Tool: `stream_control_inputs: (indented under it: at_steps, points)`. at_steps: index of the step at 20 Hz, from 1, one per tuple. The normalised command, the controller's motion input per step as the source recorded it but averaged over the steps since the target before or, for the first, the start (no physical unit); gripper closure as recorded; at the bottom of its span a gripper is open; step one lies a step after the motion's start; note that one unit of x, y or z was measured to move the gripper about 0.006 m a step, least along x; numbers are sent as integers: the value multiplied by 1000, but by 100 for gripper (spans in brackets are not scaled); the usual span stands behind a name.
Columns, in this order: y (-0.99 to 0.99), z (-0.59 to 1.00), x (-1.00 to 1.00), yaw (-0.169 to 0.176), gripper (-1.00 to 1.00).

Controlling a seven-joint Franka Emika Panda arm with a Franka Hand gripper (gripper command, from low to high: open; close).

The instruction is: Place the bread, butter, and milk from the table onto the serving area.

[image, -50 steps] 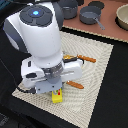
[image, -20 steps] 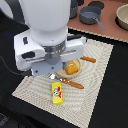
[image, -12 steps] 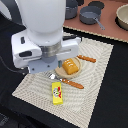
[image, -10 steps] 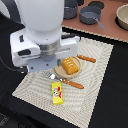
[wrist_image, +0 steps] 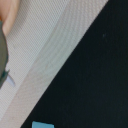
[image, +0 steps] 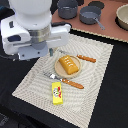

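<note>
The bread lies on the round tan plate of the serving area, a beige striped mat. The butter lies flat on the mat in front of the plate. My arm's white hand hangs over the mat's edge on the exterior view's left, apart from both, with one dark finger showing to its right. In the wrist view the mat meets the black table, and a pale blue corner, perhaps the milk, shows at the picture's edge. The milk is hidden in the exterior view.
An orange-handled fork and knife flank the plate. A pinkish-brown board at the back holds grey pots and a bowl.
The gripper let go of the butter, which now lies on the mat. The arm has risen and moved toward the exterior view's left, off the plate.
</note>
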Motion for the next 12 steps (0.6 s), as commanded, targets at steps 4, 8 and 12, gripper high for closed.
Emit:
stream_control_inputs:
  at_steps: [4,8,12]
  points:
    - [494,40,-776,31,-100]
    - [556,23,-766,28,-100]
    - [581,7,-744,36,-100]
